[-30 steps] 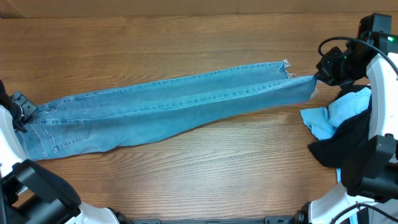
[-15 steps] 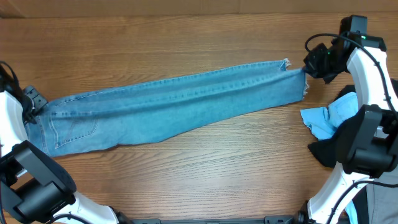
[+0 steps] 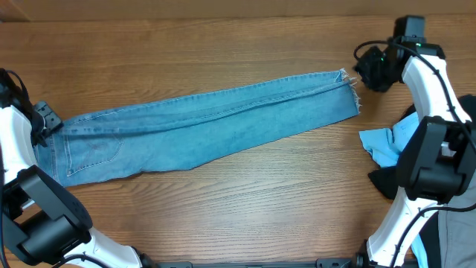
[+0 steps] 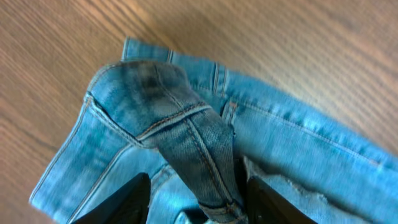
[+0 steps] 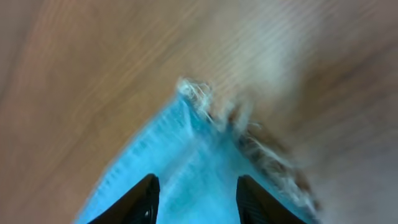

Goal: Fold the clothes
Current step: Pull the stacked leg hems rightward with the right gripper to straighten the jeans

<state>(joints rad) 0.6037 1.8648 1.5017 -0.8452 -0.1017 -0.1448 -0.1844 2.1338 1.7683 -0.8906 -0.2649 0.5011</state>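
Overhead, the jeans now lie stretched along the counter with a raised ridge along their length. A second ago the right claw held their frayed hem taut, but it has let go and its jaws stand apart just beside the hem. The left claw has let go of a raised ridge of waistband denim, and the jeans' upper layer still needs spreading out toward the back edge.

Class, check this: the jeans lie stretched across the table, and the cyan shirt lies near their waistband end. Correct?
No. The cyan shirt lies near the frayed hem end of the jeans, not the waistband end, as the overhead view shows. The jeans do lie stretched across the table.
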